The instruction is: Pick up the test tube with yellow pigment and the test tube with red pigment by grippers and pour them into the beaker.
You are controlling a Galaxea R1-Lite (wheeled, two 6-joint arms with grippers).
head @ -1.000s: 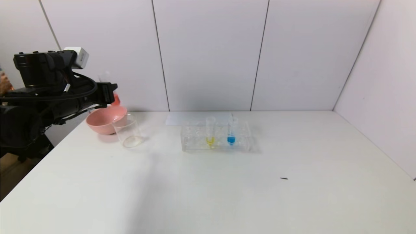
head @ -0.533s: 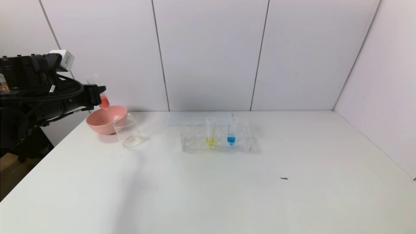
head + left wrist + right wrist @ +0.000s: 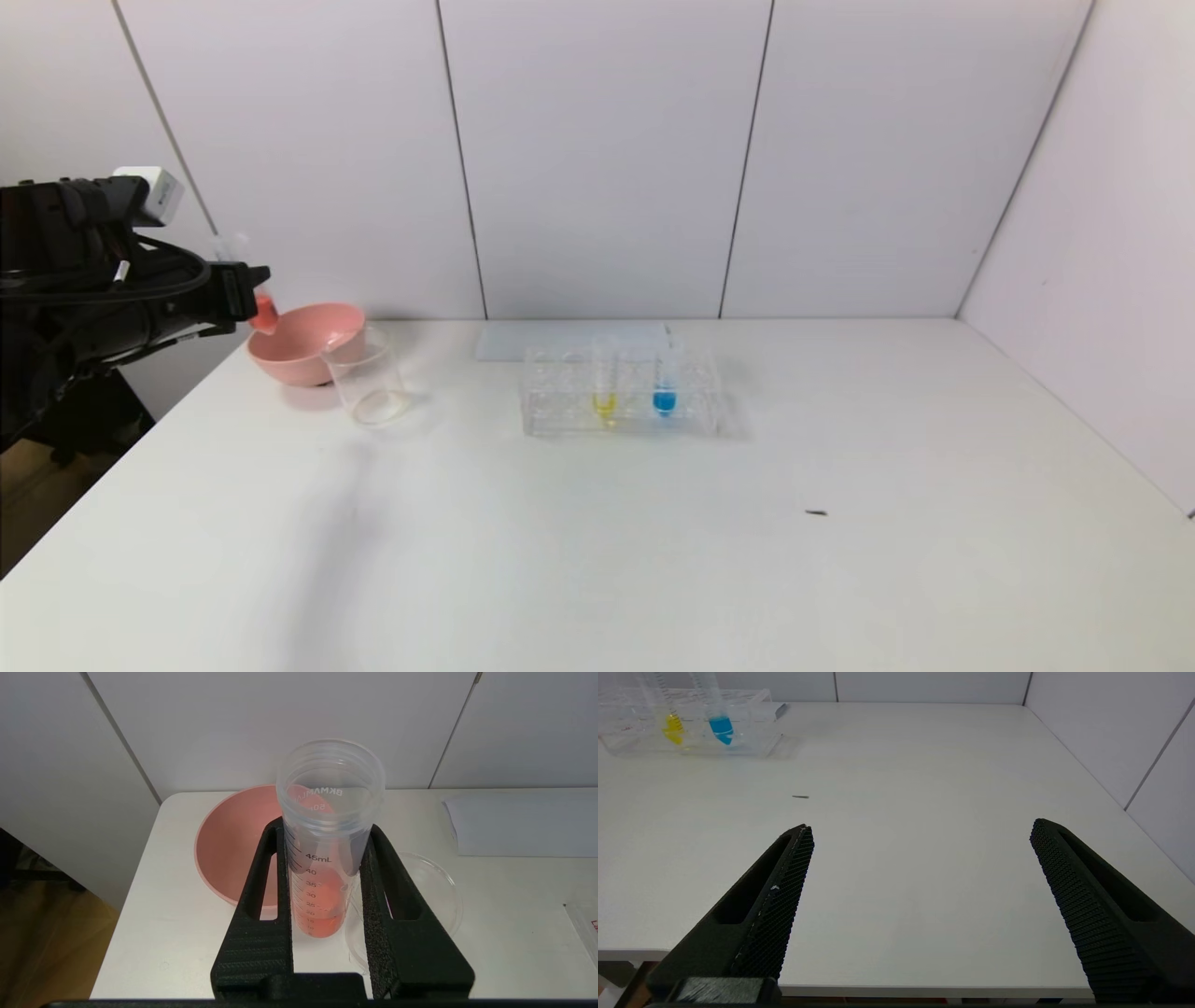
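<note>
So the big white table (image 3: 597,560) takes up most of the head view, with a clear tube rack (image 3: 621,392) sitting toward the back middle and a pink bowl (image 3: 299,350) off at the back left corner. Right next to the bowl, touching or nearly so, is the beaker (image 3: 369,378), and it looks empty as far as I can tell, no colour in it at all. The left gripper (image 3: 327,868) is up in the air at the far left, above the bowl's outer edge, clamped tight around the test tube with red pigment (image 3: 327,849); in the wrist view the tube stands upright between the two fingers with the red-orange liquid pooled at its bottom, so nothing's been poured yet. The test tube with yellow pigment (image 3: 605,378) is in the rack, untouched, beside a blue-tipped tube (image 3: 664,378). The right gripper (image 3: 920,858) is parked low near the table's front edge with its fingers spread wide, holding nothing. My read: the red pickup is done, but both pours and the whole yellow grab are left, so early days.
</note>
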